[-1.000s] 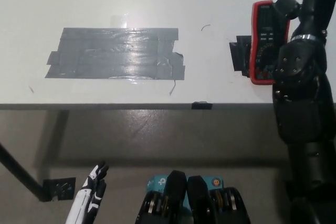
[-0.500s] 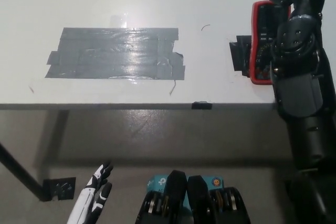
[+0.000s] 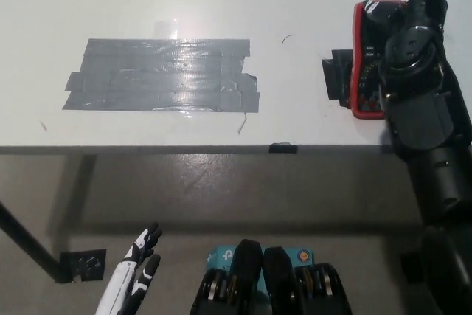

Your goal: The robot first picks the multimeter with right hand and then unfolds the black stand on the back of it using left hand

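The multimeter (image 3: 366,60), black with a red casing, lies flat on the white table (image 3: 221,5) at the far right. My black right hand (image 3: 417,16) reaches in over its right half, fingers stretched out past its top right corner, open and not closed on it. The meter's right side is hidden under the hand and forearm. My white left hand (image 3: 137,274) rests low at the lower left, below the table's front edge, open with fingers apart. The stand on the meter's back is out of sight.
A large patch of grey tape (image 3: 162,75) covers the table's middle left. A black tape piece (image 3: 337,79) lies against the meter's left side. The table's front edge (image 3: 184,150) runs across the picture, with floor and a dark table leg (image 3: 29,245) below.
My right hand has moved lower over the multimeter, fingertips now beyond its top corner. The multimeter has stayed put. The left hand has barely moved.
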